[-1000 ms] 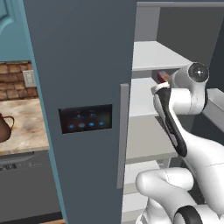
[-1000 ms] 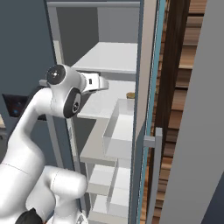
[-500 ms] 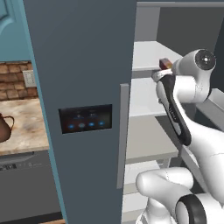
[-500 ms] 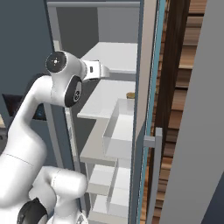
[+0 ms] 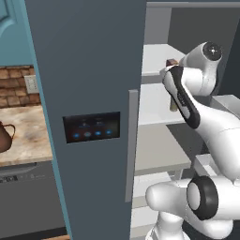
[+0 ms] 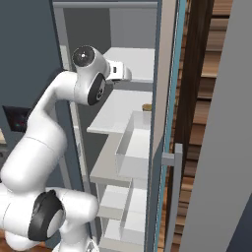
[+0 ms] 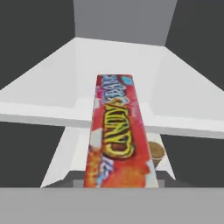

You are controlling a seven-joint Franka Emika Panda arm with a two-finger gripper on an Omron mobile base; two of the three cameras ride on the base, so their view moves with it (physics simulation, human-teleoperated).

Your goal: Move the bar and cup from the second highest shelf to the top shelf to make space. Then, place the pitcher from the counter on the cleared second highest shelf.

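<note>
Now the small red rectangular bar (image 7: 118, 131), gripped in closed jaws, is carried toward the flat light grey-white top shelf (image 7: 57, 94); it must be set down further in.

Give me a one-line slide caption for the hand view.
Gripper carrying the red bar toward the top shelf, with the cup on the shelf below.

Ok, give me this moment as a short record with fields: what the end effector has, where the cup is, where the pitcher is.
end effector: closed on the bar, held out over the front edge of the top shelf
cup: on the second highest shelf, below the bar
pitcher: on the counter
</note>
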